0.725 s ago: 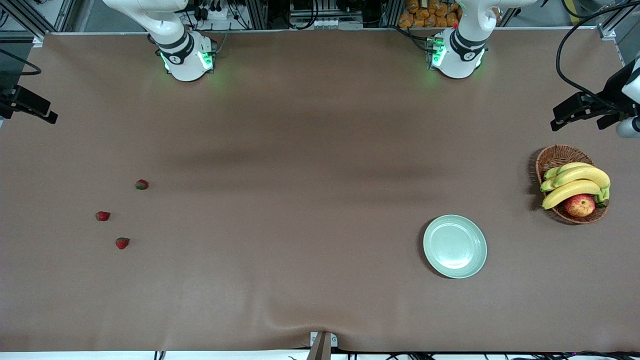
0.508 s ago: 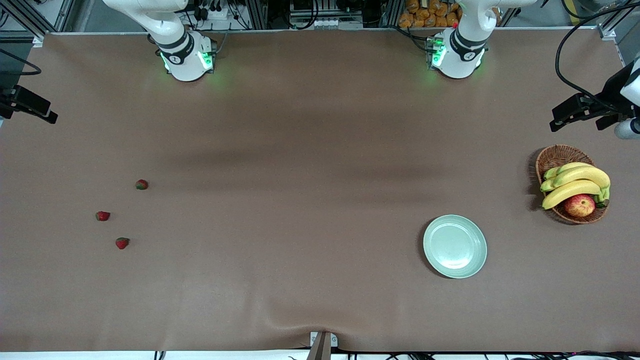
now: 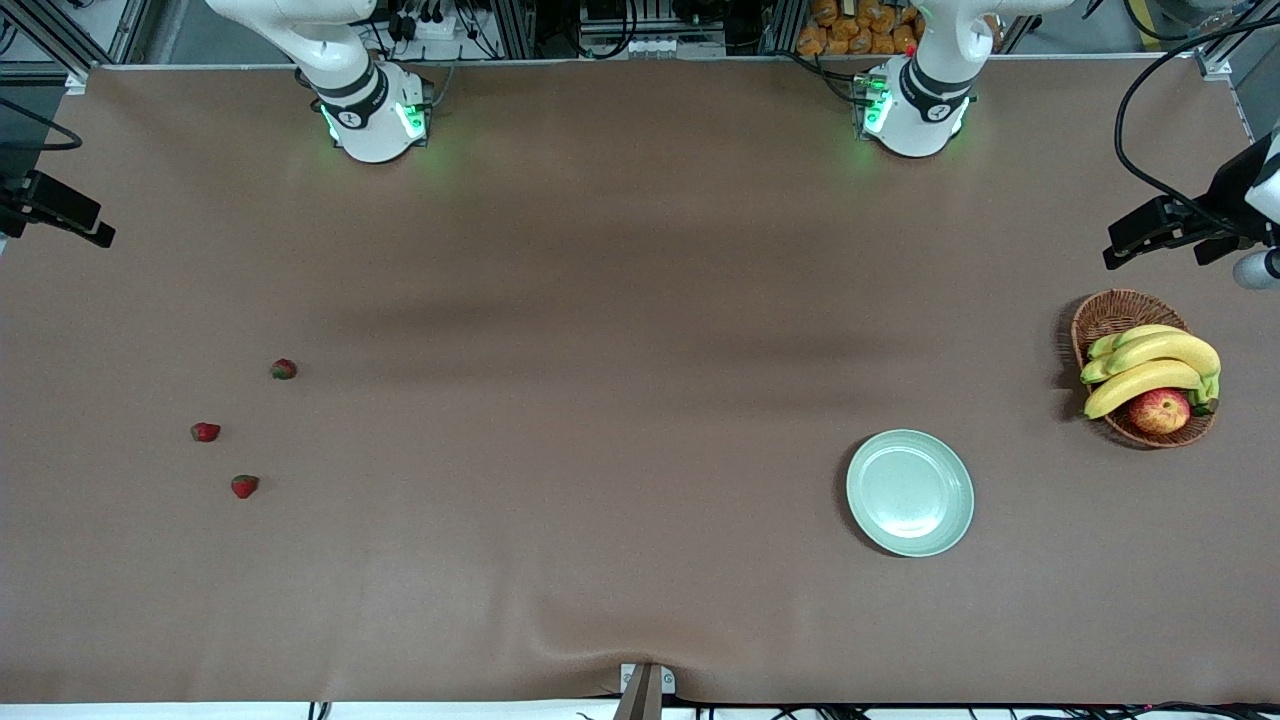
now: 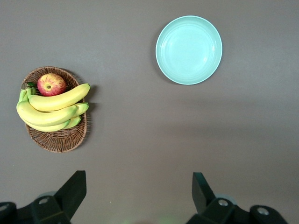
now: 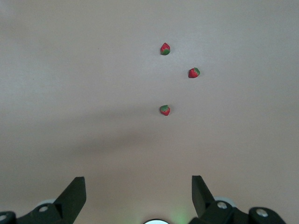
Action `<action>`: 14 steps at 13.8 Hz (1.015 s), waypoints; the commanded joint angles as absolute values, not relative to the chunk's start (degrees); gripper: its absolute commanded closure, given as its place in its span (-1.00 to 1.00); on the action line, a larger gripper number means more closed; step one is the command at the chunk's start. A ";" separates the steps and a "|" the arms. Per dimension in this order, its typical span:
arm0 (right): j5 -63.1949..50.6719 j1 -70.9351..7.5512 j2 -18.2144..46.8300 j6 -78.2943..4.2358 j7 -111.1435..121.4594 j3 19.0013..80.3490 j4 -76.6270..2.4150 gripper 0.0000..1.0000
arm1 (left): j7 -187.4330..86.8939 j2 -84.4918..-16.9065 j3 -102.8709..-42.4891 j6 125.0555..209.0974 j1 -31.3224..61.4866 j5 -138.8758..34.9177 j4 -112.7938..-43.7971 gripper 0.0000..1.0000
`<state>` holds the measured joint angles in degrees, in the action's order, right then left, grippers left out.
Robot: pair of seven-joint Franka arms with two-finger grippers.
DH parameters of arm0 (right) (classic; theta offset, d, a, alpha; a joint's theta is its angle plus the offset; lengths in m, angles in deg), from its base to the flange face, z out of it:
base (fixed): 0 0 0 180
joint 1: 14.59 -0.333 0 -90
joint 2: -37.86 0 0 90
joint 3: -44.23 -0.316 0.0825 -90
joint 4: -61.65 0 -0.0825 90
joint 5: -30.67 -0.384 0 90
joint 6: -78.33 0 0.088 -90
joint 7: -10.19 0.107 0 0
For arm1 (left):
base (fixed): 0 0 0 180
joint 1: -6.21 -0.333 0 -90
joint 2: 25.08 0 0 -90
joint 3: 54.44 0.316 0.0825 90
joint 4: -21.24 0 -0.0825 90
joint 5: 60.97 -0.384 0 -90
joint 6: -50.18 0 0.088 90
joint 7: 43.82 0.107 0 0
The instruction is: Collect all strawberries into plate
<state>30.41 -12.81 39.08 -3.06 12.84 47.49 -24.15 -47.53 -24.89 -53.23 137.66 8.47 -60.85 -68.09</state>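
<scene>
You have three strawberries lying loose on the brown desk (image 3: 640, 560) at the lower left of the front frame, toward the right arm's end: one strawberry (image 3: 284, 369) farthest from the front camera, a second strawberry (image 3: 205, 432) lower and closer to the frame's left edge, and a third strawberry (image 3: 244, 486) nearest the camera. None of them touch each other. In the right wrist frame you see the same three in the upper middle, with bare desk between them and the right gripper (image 5: 138, 196), whose jaws stand wide apart and hold nothing.

Your plate (image 3: 910, 492) sits at the lower right of the front frame, toward the left arm's end, well apart from the berries and with nothing on it. Just up and to the right of it in that frame is the wicker basket (image 3: 1112, 314) holding bananas (image 3: 1150, 366) and an apple (image 3: 1159, 410). In the left wrist frame the plate shows at the upper right and the basket at the middle left; the left gripper (image 4: 138, 196) hangs over bare desk with its jaws spread and nothing between them
</scene>
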 commanded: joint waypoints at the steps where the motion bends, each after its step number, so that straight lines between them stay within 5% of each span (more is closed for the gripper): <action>1: 29.44 -12.22 38.91 -2.27 13.53 47.21 -23.25 -1.00 | -47.61 -24.46 -53.39 137.45 8.05 -60.18 -67.88 -1.00; 14: 29.44 -12.22 38.91 -2.27 13.44 47.22 -23.25 -1.00 | -48.56 -24.38 -53.83 136.75 8.32 -60.36 -68.06 -1.00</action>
<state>30.41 -12.79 39.08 -3.06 12.84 47.57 -24.15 -47.53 -24.88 -53.53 137.45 8.36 -60.85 -68.06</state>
